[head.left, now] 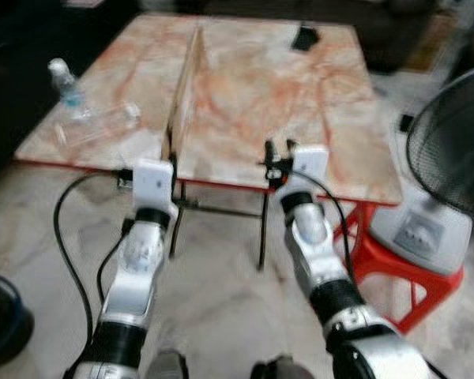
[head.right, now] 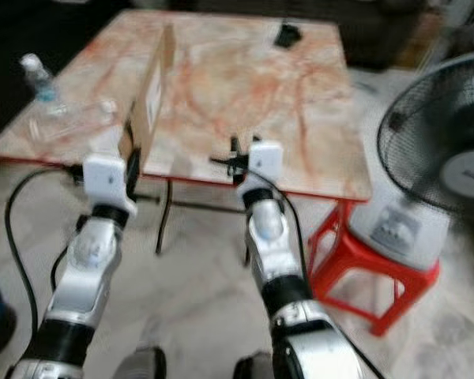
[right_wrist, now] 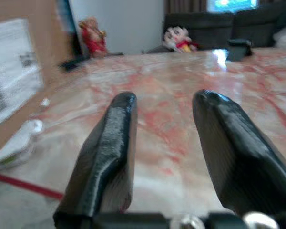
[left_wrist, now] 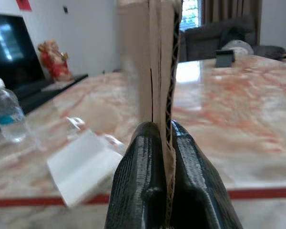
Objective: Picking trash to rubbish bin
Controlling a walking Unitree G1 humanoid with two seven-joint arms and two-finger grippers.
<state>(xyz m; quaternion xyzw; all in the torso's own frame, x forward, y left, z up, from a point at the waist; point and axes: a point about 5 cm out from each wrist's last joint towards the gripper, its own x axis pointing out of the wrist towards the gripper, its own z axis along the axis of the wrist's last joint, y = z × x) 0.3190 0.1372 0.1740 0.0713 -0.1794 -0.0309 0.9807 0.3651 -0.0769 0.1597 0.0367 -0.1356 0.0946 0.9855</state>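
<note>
Cardboard sheet pinched on edge by the left tool at the near rim of the marbled bench.

Flattened cardboard (head.left: pixel 186 91) stands upright on its edge across the pink-marbled bench (head.left: pixel 300 118), and the left tool (left_wrist: pixel 163 157) has its two black fingers pressed tight on the sheet's near end. Right tool (right_wrist: pixel 164 138) sits at the bench's near edge, just beside the cardboard, its fingers spread apart with nothing between them. On the far side of the sheet a capped water bottle (head.left: pixel 65 83) stands upright, with clear plastic wrapping (head.left: pixel 103 122) lying near it. A small dark object (head.left: pixel 305 37) rests at the far end. A red stool (head.left: pixel 395 272) carries a standing fan (head.left: pixel 450 150) to the right.
</note>
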